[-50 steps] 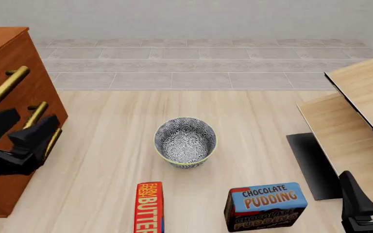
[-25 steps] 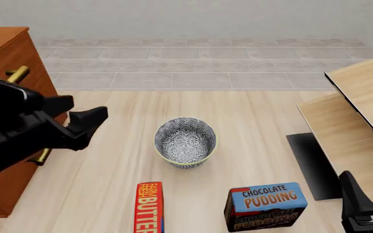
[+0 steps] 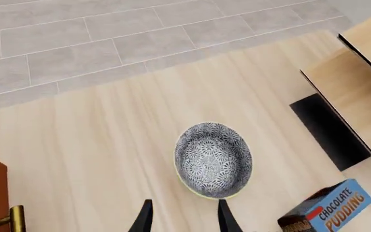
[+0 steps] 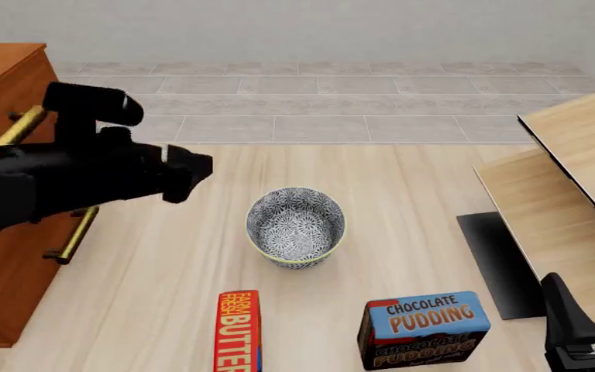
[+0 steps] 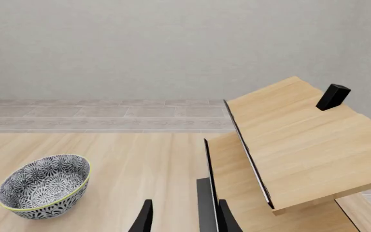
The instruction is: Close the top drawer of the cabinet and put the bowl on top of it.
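A pale wooden table (image 4: 173, 256) seen from above and behind two black robot arms. At the centre of the front view sits the bowl (image 4: 295, 227), round and deep, white with a dense dark floral pattern and a thin yellowish rim, upright and empty, resting on the table with nothing touching it. At nine o'clock from the bowl, against the left edge of the view, stands the cabinet (image 4: 3, 77), a tall reddish-brown wooden chest with brass bar handles; the top drawer (image 4: 39, 101) shows only a slice of its front and one end of its handle, and the left arm covers too much to tell whether it is fully closed. The left arm (image 4: 60, 182) reaches in from the left across the cabinet front, its end near the bowl at about ten o'clock and apart from it. In the left wrist view the left gripper (image 3: 183, 218) shows two dark fingertips set apart and holding nothing, with the bowl just beyond them. At six o'clock from the bowl lies a red butter box (image 4: 239, 332), and at about five o'clock a blue chocolate pudding box (image 4: 423, 329). At three o'clock, well apart, tilted pale wood boards (image 4: 576, 194) rest beside a black mat (image 4: 499, 263). The right gripper (image 5: 183, 217) sits at the lower right corner, fingertips parted and empty.
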`<state>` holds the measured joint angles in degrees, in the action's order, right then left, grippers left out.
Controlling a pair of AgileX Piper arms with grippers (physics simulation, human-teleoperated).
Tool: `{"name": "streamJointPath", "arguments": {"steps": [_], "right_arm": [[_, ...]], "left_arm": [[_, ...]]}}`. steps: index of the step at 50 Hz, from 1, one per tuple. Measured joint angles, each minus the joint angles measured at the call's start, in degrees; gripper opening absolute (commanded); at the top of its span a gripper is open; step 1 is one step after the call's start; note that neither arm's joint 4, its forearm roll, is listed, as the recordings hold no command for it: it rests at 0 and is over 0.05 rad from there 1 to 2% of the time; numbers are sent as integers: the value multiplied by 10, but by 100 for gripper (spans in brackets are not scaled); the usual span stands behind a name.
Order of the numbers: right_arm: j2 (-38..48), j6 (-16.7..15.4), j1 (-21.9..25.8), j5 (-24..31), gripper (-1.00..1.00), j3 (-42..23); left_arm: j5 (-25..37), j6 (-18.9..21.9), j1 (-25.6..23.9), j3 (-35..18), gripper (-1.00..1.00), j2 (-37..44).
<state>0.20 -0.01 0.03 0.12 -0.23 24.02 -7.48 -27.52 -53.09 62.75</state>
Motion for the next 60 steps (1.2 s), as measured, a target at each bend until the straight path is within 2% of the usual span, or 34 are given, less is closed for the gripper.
{"name": "streamJointPath", "arguments": {"steps": [7, 27, 43, 60], "right_arm": [[0, 0, 0, 0, 100, 0], [0, 0, 0, 0, 100, 0], [0, 0, 0, 0, 100, 0], [0, 0, 0, 0, 100, 0]], "left_arm": [[25, -19, -3, -30, 100, 43], [70, -40, 10, -92, 100, 118], [68, -69, 15, -123, 100, 160], [35, -80, 21, -128, 100, 209]]}}
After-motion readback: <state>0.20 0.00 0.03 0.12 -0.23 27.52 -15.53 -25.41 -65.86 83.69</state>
